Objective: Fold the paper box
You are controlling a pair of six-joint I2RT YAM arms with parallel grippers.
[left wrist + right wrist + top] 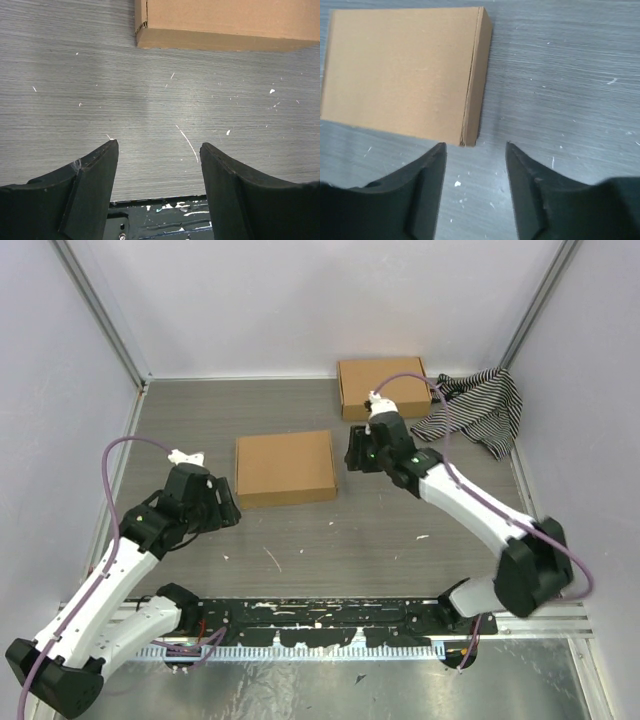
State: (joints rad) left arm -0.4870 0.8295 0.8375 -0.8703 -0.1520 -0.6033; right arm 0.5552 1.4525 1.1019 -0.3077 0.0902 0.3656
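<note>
The paper box lies in the middle of the table as a closed, flat brown cardboard box. It fills the top edge of the left wrist view and the upper left of the right wrist view. My left gripper hangs off the box's near left corner, open, with only bare table between its fingers. My right gripper hovers just right of the box's right side. It is also open, holds nothing, and is apart from the box.
A second brown cardboard box stands at the back, right of centre. A black-and-white striped cloth lies bunched beside it at the back right. White walls close in the table on three sides. The black base rail runs along the near edge.
</note>
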